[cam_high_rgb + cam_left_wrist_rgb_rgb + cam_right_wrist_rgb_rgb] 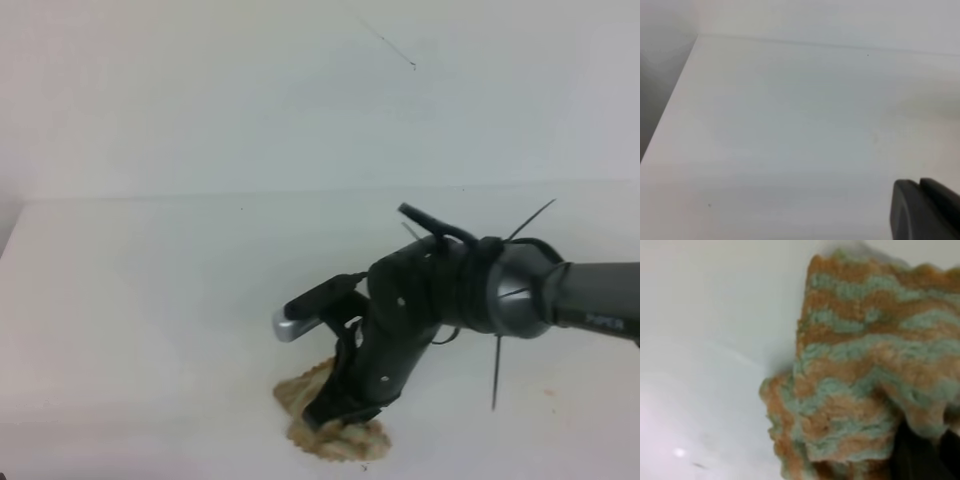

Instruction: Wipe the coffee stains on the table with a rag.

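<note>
Lumpy beige-tan rag [335, 425], wavy pale-green and tan pile: near edge of the smooth white table [150, 300], bunched under the right gripper [340, 408], jaws closed tight on the cloth. Black-and-grey right arm [470, 290]: reaching in from the right. Left gripper [925, 210]: dark corner only over bare table; finger state indeterminable. Pale wall [300, 90]: behind.

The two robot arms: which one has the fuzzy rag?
The right arm. Its claw is shut on the tan rag, pressing it onto the white table. The other arm's claw just peeks over bare table.
</note>
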Controlling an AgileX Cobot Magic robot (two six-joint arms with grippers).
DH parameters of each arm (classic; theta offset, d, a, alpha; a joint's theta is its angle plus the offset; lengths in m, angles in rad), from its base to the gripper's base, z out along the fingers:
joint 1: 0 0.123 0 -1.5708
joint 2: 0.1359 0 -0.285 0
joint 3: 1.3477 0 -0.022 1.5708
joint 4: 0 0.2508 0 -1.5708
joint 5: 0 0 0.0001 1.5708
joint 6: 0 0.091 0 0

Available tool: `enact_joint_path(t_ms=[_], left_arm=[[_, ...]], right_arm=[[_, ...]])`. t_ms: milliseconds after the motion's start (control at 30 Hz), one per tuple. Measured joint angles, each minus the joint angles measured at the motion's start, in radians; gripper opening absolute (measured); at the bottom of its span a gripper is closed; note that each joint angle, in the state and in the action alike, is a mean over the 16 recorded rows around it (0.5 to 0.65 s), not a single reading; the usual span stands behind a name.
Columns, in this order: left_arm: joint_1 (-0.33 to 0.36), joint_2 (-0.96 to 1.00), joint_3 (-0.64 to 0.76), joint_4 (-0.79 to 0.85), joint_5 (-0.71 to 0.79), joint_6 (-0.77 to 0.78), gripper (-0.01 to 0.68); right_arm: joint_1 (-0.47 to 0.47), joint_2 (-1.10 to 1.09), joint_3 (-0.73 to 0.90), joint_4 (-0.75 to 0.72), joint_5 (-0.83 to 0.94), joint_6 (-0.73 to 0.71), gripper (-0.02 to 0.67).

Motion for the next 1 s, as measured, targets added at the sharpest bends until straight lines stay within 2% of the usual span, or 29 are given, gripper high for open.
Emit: enact_joint_path(t_ms=[367,667,1000], left_arm=[[0.000,0.000,0.000,0.000,0.000,0.000,0.001],[0.000,0.000,0.000,0.000,0.000,0.000,0.001],[0.000,0.000,0.000,0.000,0.000,0.000,0.001]], right_arm=[[-0.087,-0.134,0.081,0.038,-0.067,-0.118,0.021],[-0.145,-0.431,0.138,0.032,-0.131,-0.219,0.025],[-0.350,-0.789,0.398,-0.017,-0.249,-0.171,0.025]])
